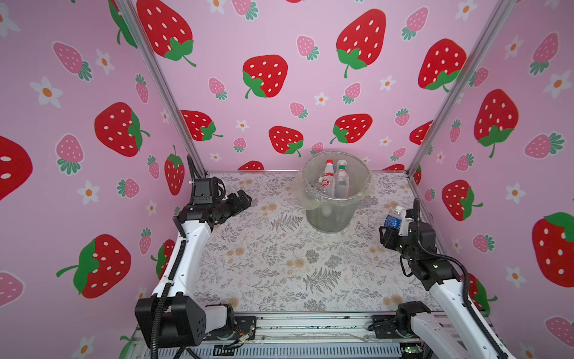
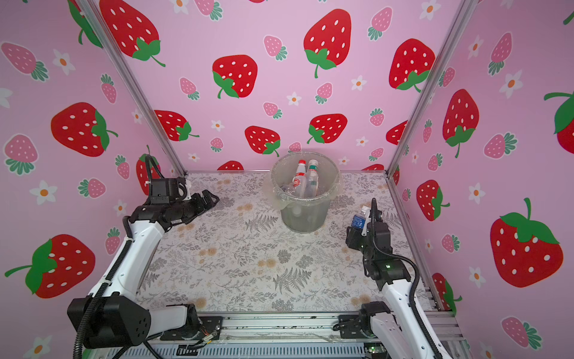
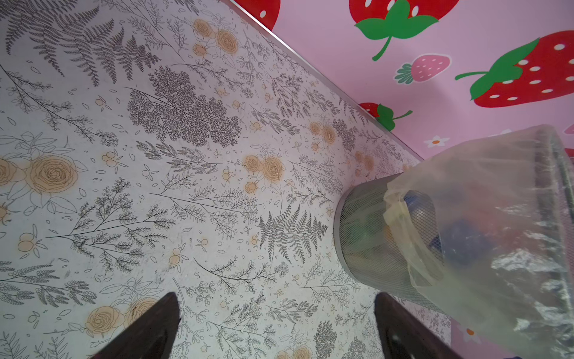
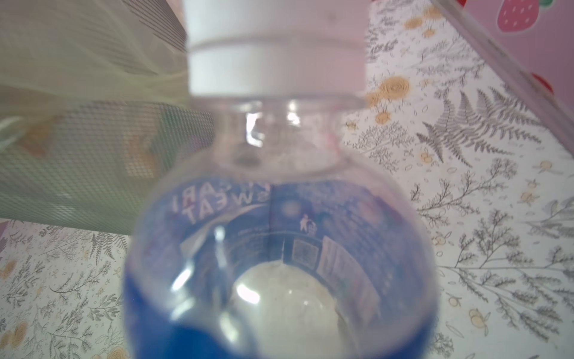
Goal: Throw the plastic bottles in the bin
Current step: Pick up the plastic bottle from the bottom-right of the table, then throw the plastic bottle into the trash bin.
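We see the floral tabletop (image 1: 279, 273) with the grey mesh bin (image 1: 329, 219) standing near its far edge. The bin is lined with a clear bag (image 1: 298, 189). The left gripper (image 1: 243, 199) hangs wide open and empty, left of the bin. The right gripper (image 1: 388, 229) is clamped on a blue-labelled bottle (image 1: 393, 219), near the bin's right side. A red-capped bottle (image 1: 326, 177) and a green-capped bottle (image 1: 341, 181) stand inside the bin.

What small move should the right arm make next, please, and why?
Probably lift the blue-labelled bottle and swing it over the bin: the right gripper is shut on it beside the bin's wall, not above the opening.
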`<move>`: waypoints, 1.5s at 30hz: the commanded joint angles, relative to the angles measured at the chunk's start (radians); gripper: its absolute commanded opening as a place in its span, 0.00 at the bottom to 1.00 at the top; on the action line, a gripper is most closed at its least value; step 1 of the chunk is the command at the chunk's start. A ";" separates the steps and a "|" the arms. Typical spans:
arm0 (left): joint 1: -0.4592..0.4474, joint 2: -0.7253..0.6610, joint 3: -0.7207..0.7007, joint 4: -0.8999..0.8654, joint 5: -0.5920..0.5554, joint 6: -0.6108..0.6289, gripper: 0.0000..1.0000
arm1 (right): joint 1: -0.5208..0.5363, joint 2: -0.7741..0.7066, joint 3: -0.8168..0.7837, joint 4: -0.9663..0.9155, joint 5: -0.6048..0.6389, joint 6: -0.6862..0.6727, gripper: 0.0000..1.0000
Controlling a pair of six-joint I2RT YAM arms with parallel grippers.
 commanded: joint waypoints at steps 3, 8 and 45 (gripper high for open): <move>0.005 -0.006 -0.010 0.020 0.015 0.011 0.99 | -0.003 0.006 0.128 -0.032 -0.040 -0.125 0.55; 0.005 -0.005 -0.012 0.018 0.014 0.013 0.99 | -0.003 -0.007 0.197 -0.013 -0.107 -0.151 0.52; 0.004 0.000 -0.017 0.020 -0.005 0.011 0.99 | 0.281 0.685 0.972 -0.054 -0.089 -0.116 0.72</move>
